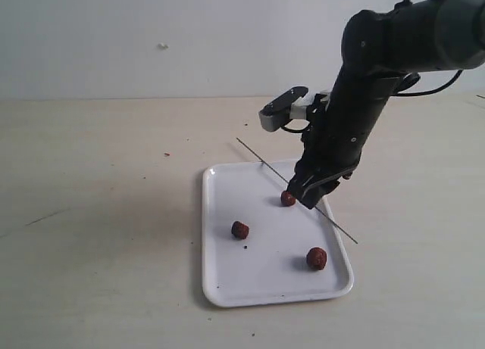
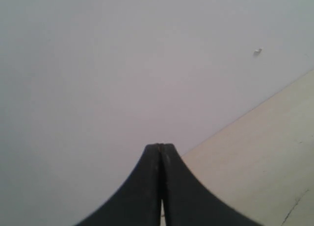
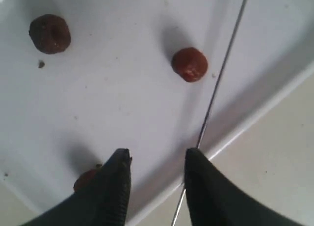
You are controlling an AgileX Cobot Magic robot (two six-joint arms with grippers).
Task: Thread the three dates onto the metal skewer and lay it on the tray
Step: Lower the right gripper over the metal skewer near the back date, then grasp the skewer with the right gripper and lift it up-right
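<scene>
Dates, three dates (image 1: 240, 229), sit loose and well apart on the white tray (image 1: 206, 247), none threaded. The metal skewer (image 1: 341, 229) lies diagonally over the tray's right side in the exterior view. The right gripper (image 1: 303, 197) hovers just above, fingers spread and empty, and the rod passes beside one finger. Best to centre the rod between the jaws, clear of the nearest date (image 1: 288, 199), before closing. The left gripper (image 2: 160, 150), clenched on nothing, faces the wall (image 2: 122, 64).

Parted fingers (image 3: 120, 182) above tray (image 3: 122, 103), three dates (image 3: 49, 34) (image 3: 189, 64) (image 3: 86, 180), thin skewer (image 3: 221, 74) alongside

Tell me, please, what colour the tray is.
The tray is white, clearest in the exterior view.
</scene>
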